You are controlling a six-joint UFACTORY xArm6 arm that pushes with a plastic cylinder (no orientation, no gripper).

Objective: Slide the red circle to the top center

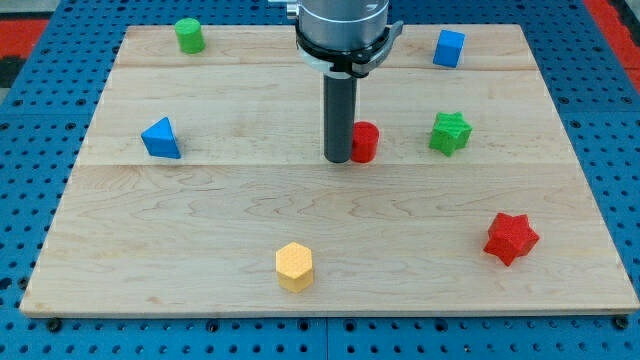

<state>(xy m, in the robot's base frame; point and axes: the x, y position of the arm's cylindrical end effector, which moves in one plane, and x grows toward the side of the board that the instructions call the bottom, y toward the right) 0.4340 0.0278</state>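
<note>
Item 1 — desk (200,200): pale wooden board of joined planks, lying on a blue perforated base (40,150); red patches show at the view's top corners, cut off by the frame.

Item 2 — end effector: a straight dark rod with nothing to open, close or hold. Its grey mount is cut off by the view's top edge. My tip (338,160) rests near the desk's middle, on the left side of the red circle.

Item 3 — red circle (366,141): near the desk's centre, slightly right of it. Its left part is hidden behind the rod; it seems to touch the rod, though actual contact cannot be confirmed.

Item 4 — green star (450,132): right of the red circle, apart from it.

Item 5 — blue cube (449,48): top right of the desk.

Item 6 — green cylinder (189,35): top left, close to the desk's far edge.

Item 7 — blue triangle (161,138): left side, well apart from my tip.

Item 8 — yellow hexagon (294,266): bottom centre, near the front edge.

Item 9 — red star (511,238): lower right, well apart from the rest.
</note>
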